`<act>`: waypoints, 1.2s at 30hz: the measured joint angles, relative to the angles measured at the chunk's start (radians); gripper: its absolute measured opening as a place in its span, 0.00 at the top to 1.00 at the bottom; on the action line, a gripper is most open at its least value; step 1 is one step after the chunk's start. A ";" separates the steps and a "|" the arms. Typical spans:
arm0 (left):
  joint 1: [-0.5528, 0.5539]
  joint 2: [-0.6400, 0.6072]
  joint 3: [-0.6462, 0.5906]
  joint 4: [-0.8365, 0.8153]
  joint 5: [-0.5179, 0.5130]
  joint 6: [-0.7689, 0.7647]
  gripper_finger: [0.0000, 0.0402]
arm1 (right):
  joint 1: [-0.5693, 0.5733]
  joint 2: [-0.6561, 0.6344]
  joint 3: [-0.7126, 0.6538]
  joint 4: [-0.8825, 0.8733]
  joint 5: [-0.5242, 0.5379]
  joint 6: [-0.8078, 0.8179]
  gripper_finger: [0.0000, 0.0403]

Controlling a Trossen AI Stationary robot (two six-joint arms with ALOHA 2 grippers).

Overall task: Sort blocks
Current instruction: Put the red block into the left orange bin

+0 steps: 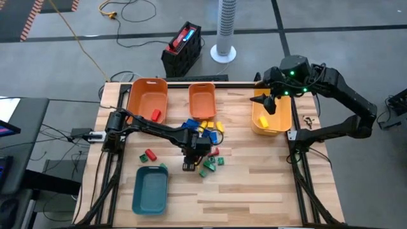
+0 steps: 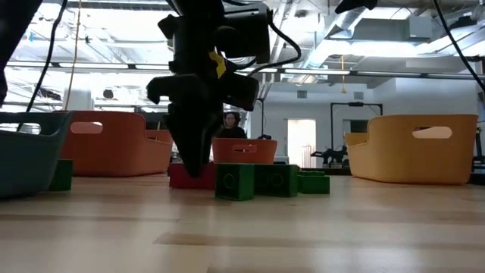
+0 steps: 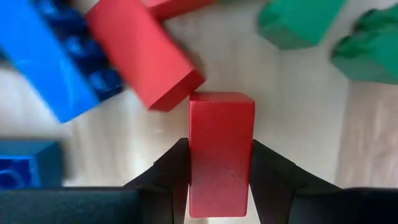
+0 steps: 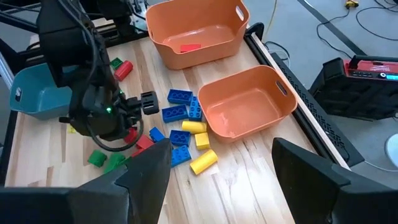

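- Left gripper (image 3: 221, 186) sits low over the pile at table centre; in my wrist feed both fingers (image 3: 171, 177) press the sides of a red block (image 3: 221, 152), so I call it clamped on that block.
- Low view shows that gripper (image 2: 195, 163) down at the wood, with red (image 2: 189, 178) just under it.
- Second red block (image 3: 143, 56) touches the held one's far corner at about 11 o'clock; blue blocks (image 3: 43, 62) lie beyond it, near 10 o'clock.
- Green blocks (image 3: 298, 22) lie apart, around 1 o'clock from the held block.
- From above, the pile (image 1: 206, 137) spreads around centre: blue and yellow toward 12 o'clock, green (image 1: 210, 166) toward 5 o'clock.
- Two stray blocks, red and green (image 1: 150, 154), sit at 9 o'clock from the pile, above the teal bin (image 1: 150, 191).
- Big orange bin (image 1: 147, 98) at 11 o'clock holds one red block (image 1: 155, 115).
- Small orange bin (image 1: 202, 100) at 12 o'clock; I see nothing in it.
- Yellow bin (image 1: 270, 114) at 2 o'clock holds a yellow block (image 1: 263, 119).
- Right gripper (image 1: 270, 102) hangs over the yellow bin, jaws spread wide; my right wrist feed shows nothing between the fingers (image 4: 146, 171).
- Person (image 2: 229, 125) shows in the room behind the table.
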 joint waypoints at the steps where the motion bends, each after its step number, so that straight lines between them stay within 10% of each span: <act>1: 0.006 -0.002 0.004 -0.004 -0.003 0.000 0.69 | 0.000 0.000 0.000 0.000 0.000 -0.001 0.28; 15: 0.137 -0.242 0.077 -0.233 -0.082 -0.070 0.69 | 0.000 0.000 0.000 0.037 0.000 -0.002 0.28; 26: 0.584 -0.424 0.072 -0.486 -0.128 -0.173 0.69 | 0.000 0.000 0.000 0.097 0.023 0.067 0.28; 36: 0.827 -0.456 -0.210 -0.382 -0.089 -0.105 0.69 | 0.040 0.023 0.000 0.098 0.082 0.147 0.28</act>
